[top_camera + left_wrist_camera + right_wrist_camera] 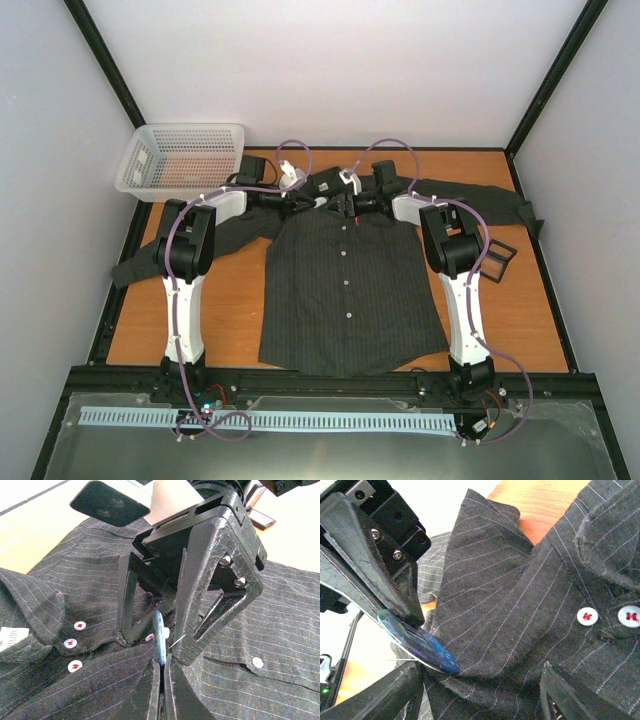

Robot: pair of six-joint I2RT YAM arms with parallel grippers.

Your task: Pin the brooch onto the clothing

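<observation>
Both arms stretched far, wrists turned inward. Left gripper (161, 672) jaws clamped on brooch (420, 647); right gripper (482, 672) jaws spread.

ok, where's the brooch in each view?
Top: too small to tell; the spot is at the collar.
Left wrist: brooch lower centre, edge-on, pinched in the left tool.
Right wrist: brooch lower left, blue face showing.
Shared landmark: the red-stitched buttons by the collar, left of the brooch in the left wrist view, right of it in the right wrist view.
</observation>
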